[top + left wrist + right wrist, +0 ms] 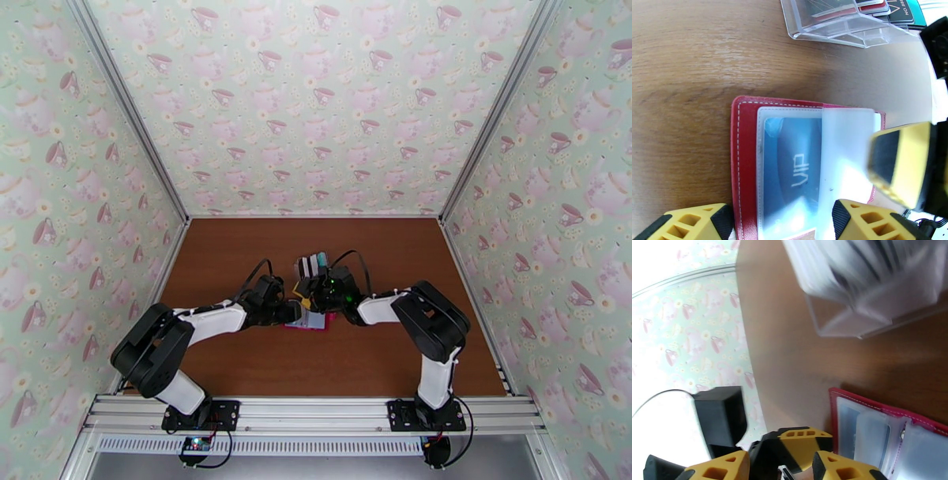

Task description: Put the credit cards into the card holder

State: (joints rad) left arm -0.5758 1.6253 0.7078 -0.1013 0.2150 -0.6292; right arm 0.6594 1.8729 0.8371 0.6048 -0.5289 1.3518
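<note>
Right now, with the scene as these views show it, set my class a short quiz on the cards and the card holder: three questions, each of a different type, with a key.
1. True or false: the card holder lies open on the table.
2. Multiple choice: which word is printed on the blue card in its pocket? A) VIP B) GOLD C) BANK
3. Short answer: where do the other cards stand?

Key: 1 true; 2 A; 3 in the clear rack, beyond the card holder.
</note>
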